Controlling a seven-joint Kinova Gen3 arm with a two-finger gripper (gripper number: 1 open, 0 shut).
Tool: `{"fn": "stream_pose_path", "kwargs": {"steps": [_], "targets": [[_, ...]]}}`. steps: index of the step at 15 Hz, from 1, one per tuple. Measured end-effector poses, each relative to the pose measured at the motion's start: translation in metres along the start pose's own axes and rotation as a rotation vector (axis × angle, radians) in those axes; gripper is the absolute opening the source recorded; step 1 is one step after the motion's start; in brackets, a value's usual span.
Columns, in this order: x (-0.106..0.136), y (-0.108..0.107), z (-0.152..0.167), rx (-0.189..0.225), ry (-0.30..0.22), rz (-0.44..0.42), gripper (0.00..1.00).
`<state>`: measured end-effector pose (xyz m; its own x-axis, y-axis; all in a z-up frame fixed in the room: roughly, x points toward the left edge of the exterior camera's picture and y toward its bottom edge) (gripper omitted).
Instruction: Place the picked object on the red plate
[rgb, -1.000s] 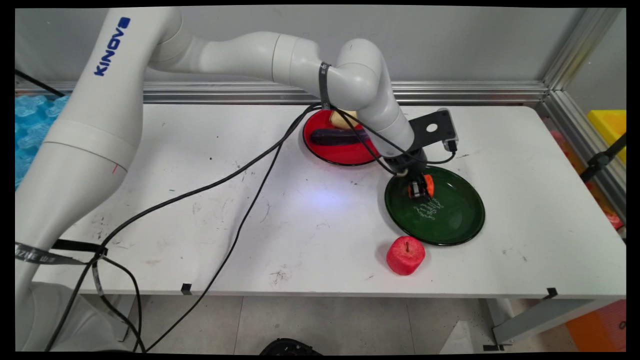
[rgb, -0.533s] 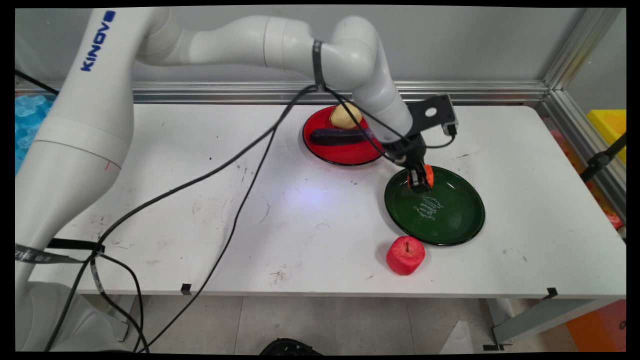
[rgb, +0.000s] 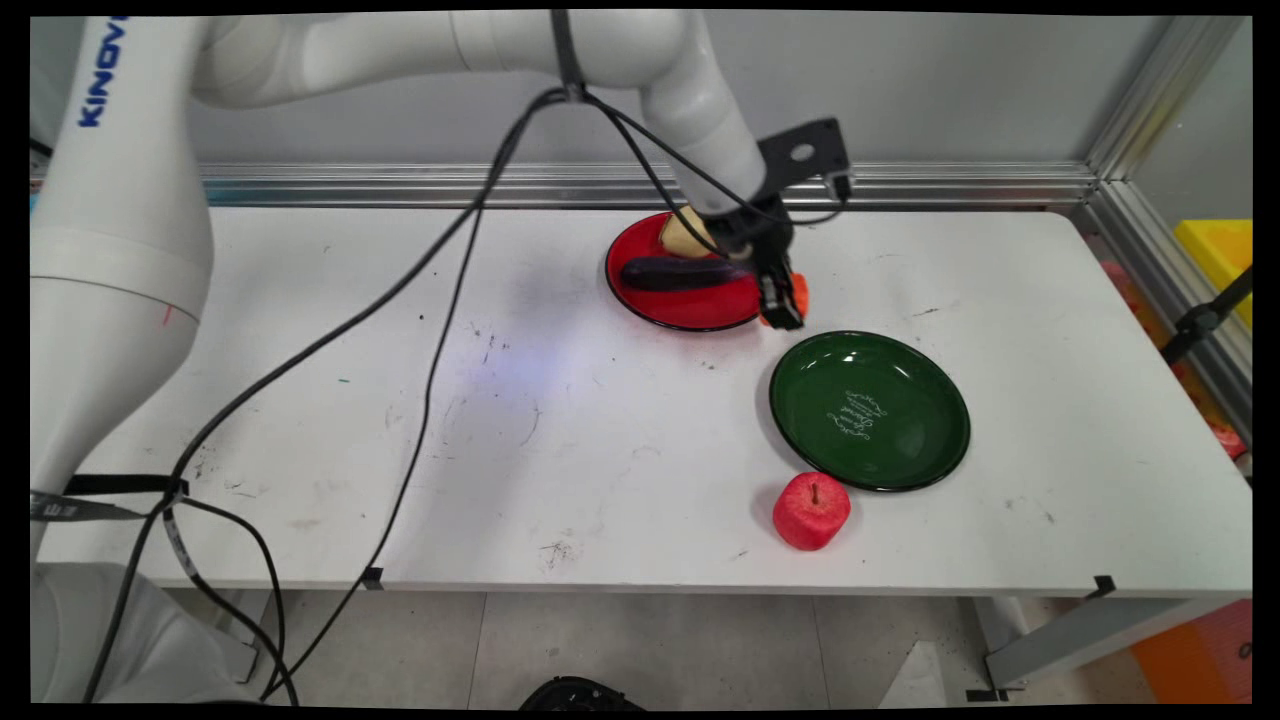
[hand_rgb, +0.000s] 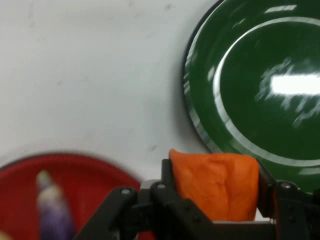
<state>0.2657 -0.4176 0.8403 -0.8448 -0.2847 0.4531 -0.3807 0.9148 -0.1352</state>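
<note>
My gripper is shut on a small orange object, held in the air above the table between the two plates. In the hand view the orange object sits clamped between the black fingers. The green plate lies below and to the right, with nothing on it; its rim fills the hand view's upper right. The red plate is just left of the gripper and carries a dark purple eggplant and a yellowish potato, partly behind the arm.
A red apple stands near the table's front edge, just below the green plate. Black cables hang from the arm across the table's left half. An aluminium rail runs along the back and right side of the table.
The gripper has risen from the green plate with the orange object and moved up and left, toward the red plate's right edge. The green plate now lies bare.
</note>
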Motion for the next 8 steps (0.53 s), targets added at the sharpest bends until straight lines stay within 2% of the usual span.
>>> {"fn": "stream_pose_path", "kwargs": {"steps": [3, 8], "targets": [[-0.018, -0.017, -0.017, 0.023, -0.031, -0.009, 0.00], [-0.044, -0.035, -0.029, 0.046, -0.067, -0.023, 0.00]]}}
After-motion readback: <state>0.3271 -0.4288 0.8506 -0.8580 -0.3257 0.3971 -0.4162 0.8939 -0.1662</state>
